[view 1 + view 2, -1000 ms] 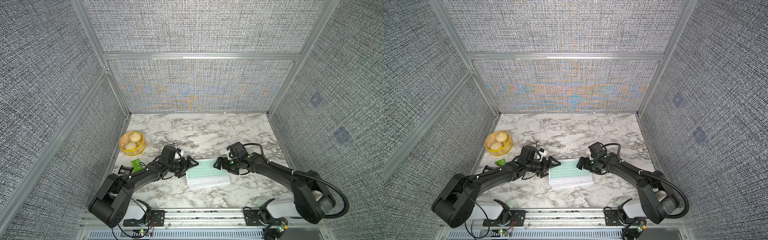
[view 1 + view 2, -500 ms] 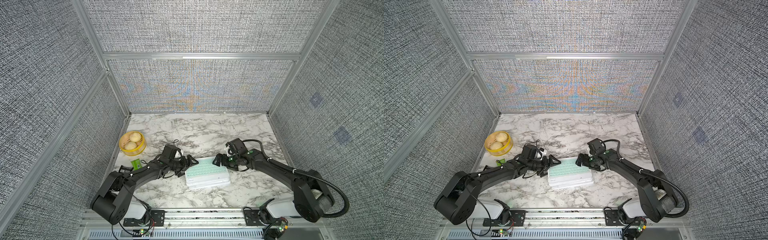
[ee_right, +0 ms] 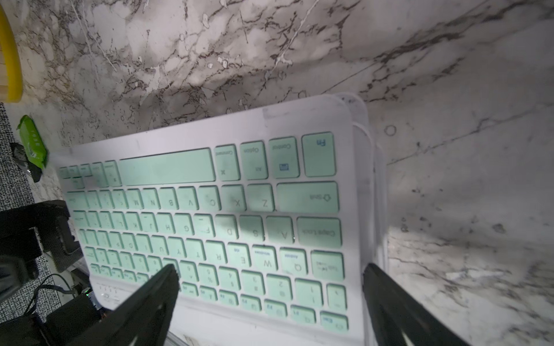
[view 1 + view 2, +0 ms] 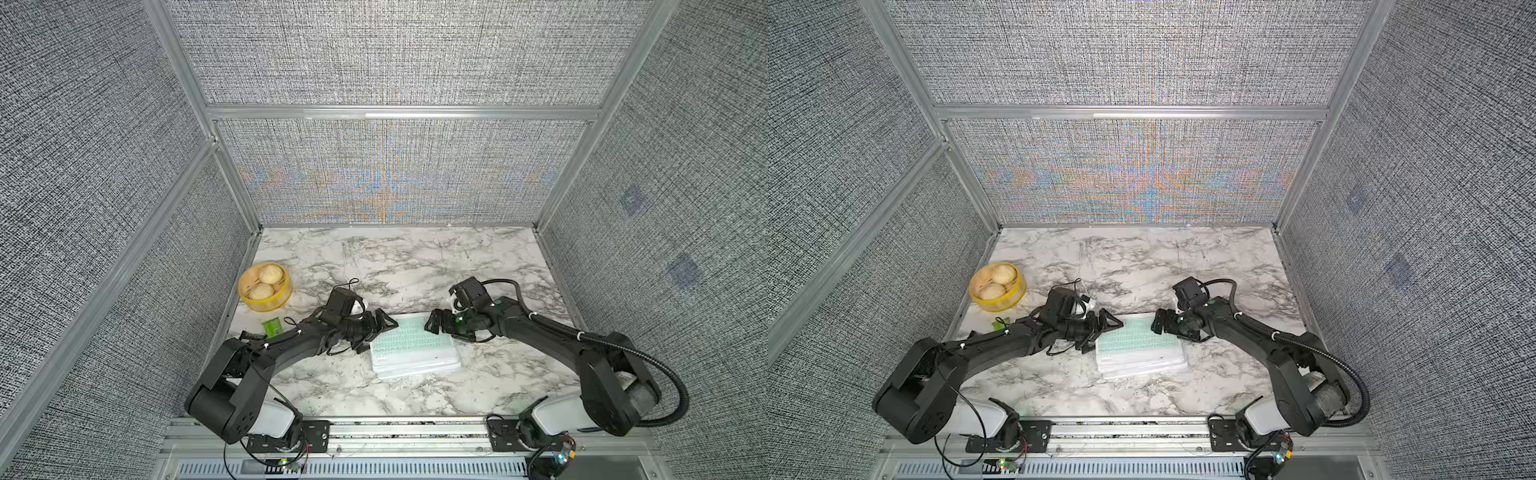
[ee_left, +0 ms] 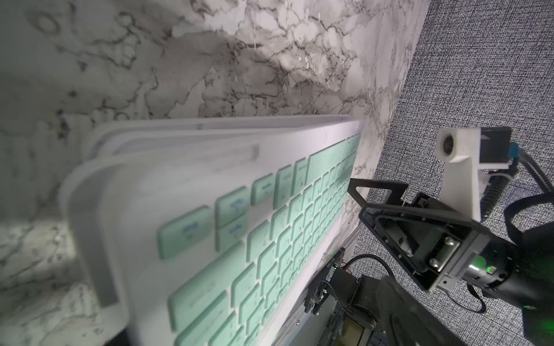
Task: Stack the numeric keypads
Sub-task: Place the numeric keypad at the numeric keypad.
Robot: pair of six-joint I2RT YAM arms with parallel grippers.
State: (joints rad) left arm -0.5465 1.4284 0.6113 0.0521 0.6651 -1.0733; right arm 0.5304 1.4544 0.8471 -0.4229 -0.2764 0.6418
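- Keyboards – piled in one stack on the marble table, lying between the two pincers. The mint-keyed keyboard is on top.
- Lower frames peek out, slightly fanned. How many lie beneath is hard to count from these views.
- Left gripper sits just off one short end, jaws spread wide, holding nothing.
- Right gripper is over the opposite end, likewise agape and empty.
- Step, as I judge it: stacking done or nearly so – squaring up, or just released.
- Next move calls for a gentle inward nudge on the fanned edges, or a clean retreat without dragging the mint-keyed keyboard.
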